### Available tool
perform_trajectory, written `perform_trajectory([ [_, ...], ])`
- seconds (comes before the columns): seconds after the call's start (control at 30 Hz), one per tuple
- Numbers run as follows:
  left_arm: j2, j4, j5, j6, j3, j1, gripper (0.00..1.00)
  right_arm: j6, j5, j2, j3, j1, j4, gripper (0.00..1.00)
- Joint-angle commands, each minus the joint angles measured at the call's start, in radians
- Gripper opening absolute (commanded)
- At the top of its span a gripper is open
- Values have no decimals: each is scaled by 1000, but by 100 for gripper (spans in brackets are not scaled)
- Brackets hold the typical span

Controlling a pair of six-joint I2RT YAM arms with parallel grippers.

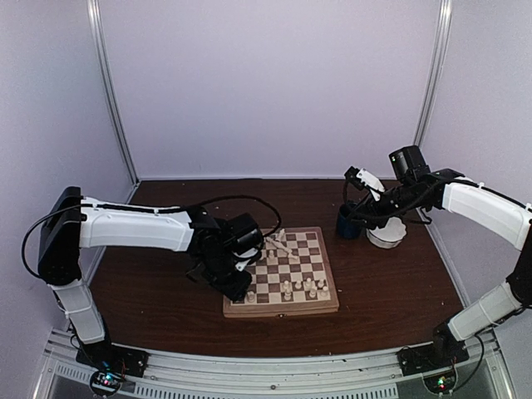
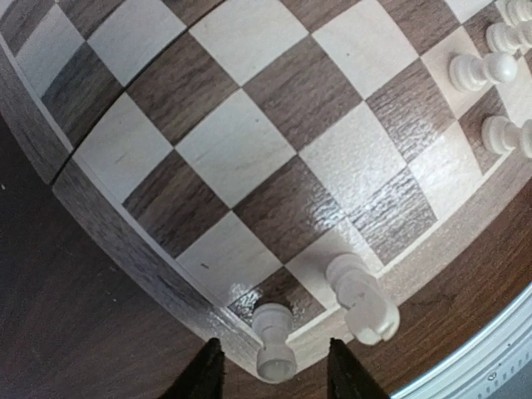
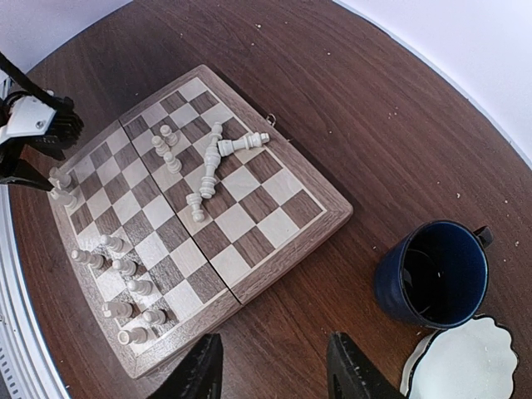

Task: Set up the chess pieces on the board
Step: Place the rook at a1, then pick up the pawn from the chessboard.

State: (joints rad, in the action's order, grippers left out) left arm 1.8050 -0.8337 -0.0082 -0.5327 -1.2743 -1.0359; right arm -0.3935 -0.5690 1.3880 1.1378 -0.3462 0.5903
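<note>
The board (image 1: 320,306) lies mid-table and also shows in the right wrist view (image 3: 320,218). Cream chess pieces stand in its near rows (image 1: 303,288) (image 3: 125,274), and several lie toppled at its far side (image 1: 281,243) (image 3: 218,158). My left gripper (image 1: 238,289) (image 2: 276,376) is open over the board's near-left corner. A small rook-like piece (image 2: 274,341) stands on the corner square between its fingertips, with gaps on both sides. A second piece (image 2: 362,301) stands on the square beside it. My right gripper (image 1: 359,178) (image 3: 273,372) is open and empty, high above the bare table right of the board.
A dark blue cup (image 1: 349,223) (image 3: 432,273) stands right of the board. A white scalloped bowl (image 1: 387,233) (image 3: 461,366) sits just beyond it. White walls enclose the table. The metal rail (image 2: 490,366) runs along the near edge.
</note>
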Motion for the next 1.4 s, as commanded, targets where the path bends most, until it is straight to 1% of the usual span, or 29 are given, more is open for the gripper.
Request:
perform_trajectory([
  [0.0, -100, -101, -44, 33, -121, -4, 47, -6, -14, -1, -3, 4, 7, 46],
  [0.13, -102, -134, -85, 91, -225, 8, 50, -7, -16, 3, -1, 4, 7, 46],
  [0.27, 19, -176, -111, 97, -370, 66, 45, -7, -11, 1, -1, 3, 9, 46],
  [0.33, 81, -181, -87, 82, -436, 96, 41, -8, -7, -4, -2, 3, 9, 46],
  [0.53, 249, -193, -84, 60, -597, 146, 41, -13, 9, -15, -7, 4, 7, 46],
  [0.7, 351, -191, -44, 33, -670, 192, 37, -15, 7, -9, -8, 4, 8, 46],
  [0.87, 427, -194, -21, 16, -726, 209, 34, -18, 6, -4, -7, 4, 8, 46],
  [1.07, 451, -194, -11, 14, -735, 220, 29, -24, 7, -3, -9, 4, 9, 46],
  [1.2, 469, -191, 8, 14, -740, 224, 29, -26, 3, 5, -6, 4, 12, 46],
  [1.27, 477, -187, 49, 13, -740, 225, 28, -27, 3, 6, -4, 4, 14, 47],
  [1.37, 489, -183, 52, 11, -744, 224, 27, -27, 3, 5, -4, 4, 14, 46],
])
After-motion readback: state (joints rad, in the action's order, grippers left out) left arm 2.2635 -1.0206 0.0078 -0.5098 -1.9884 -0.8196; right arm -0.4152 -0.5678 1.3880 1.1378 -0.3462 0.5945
